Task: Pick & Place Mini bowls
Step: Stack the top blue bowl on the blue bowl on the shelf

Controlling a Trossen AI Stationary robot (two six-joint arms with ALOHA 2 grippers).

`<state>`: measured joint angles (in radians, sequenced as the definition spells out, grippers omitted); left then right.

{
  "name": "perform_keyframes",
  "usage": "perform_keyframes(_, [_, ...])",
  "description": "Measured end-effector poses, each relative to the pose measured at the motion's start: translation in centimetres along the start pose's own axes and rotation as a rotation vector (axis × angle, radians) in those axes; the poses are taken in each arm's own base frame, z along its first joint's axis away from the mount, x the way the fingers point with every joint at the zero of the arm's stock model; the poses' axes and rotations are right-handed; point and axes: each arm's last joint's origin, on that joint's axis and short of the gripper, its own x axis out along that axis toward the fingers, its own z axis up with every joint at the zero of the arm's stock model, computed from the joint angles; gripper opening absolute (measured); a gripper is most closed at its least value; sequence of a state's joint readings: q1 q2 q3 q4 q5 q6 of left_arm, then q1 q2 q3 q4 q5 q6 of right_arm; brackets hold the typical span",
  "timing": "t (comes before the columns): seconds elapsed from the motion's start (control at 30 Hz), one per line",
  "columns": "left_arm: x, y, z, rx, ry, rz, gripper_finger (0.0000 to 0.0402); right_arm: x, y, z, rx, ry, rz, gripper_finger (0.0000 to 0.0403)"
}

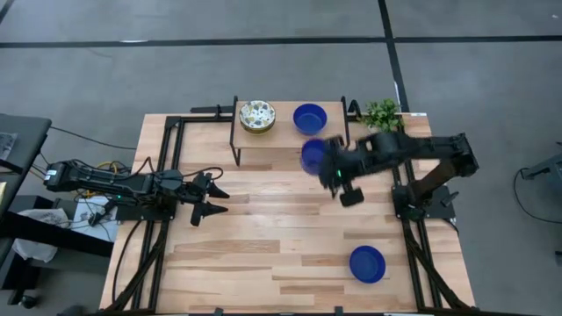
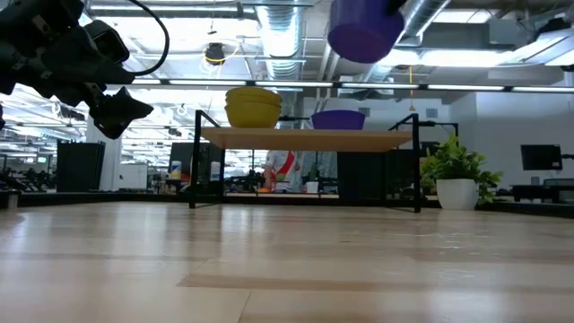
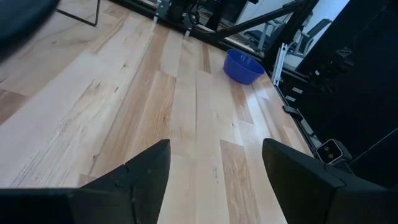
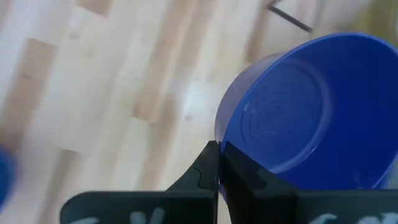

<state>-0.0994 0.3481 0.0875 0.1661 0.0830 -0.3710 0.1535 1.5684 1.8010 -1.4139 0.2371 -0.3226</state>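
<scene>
My right gripper (image 1: 327, 163) is shut on a glossy blue mini bowl (image 1: 313, 156) and holds it in the air just in front of the raised wooden shelf (image 1: 285, 140). In the low view this bowl (image 2: 363, 31) hangs high above shelf level. On the shelf stand a stack of floral bowls (image 1: 257, 116) and one blue bowl (image 1: 309, 118), both on their bases. A third blue bowl (image 1: 367, 263) sits on the table near the right near corner. My left gripper (image 1: 209, 198) hovers open over the table's left side, touching nothing. My right gripper pinches the blue bowl by its rim (image 4: 219, 138), with one finger inside the bowl and one outside against the wall. The bowl is lifted clear of table and shelf and sits tilted in the hold (image 2: 363, 31).
A potted plant (image 1: 382, 112) stands at the far right corner beside the shelf. Black frame rails (image 1: 171, 149) run along the table's left and right sides. The left wrist view shows bare wood ahead of my open fingers and the blue bowl (image 3: 244, 66) farther off.
</scene>
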Motion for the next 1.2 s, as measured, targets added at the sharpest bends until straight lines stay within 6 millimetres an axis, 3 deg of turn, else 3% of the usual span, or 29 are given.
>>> perform_keyframes(0.37, [0.0, 0.0, 0.0, 0.000, 0.000, 0.000, 0.0253, 1.3, -7.9, -2.6, 0.019, 0.036, -0.117, 0.0000])
perform_keyframes(0.7, [0.1, 0.0, -0.1, -0.001, 0.006, 0.006, 0.0253, 5.7, -13.6, -3.0, 0.050, 0.113, -0.103, 0.0000])
perform_keyframes(0.83, [0.1, 0.1, -0.1, -0.001, 0.007, 0.007, 0.0253, 6.4, -15.7, -3.7, 0.105, 0.122, -0.063, 0.0000])
perform_keyframes(1.0, [0.1, 0.1, -0.1, -0.001, 0.007, 0.007, 0.0253, 6.9, -16.9, -4.9, 0.155, 0.165, 0.004, 0.0000])
perform_keyframes(1.2, [0.1, 0.1, -0.1, -0.001, 0.008, 0.007, 0.0253, 7.2, -16.7, -5.0, 0.189, 0.168, 0.053, 0.0000])
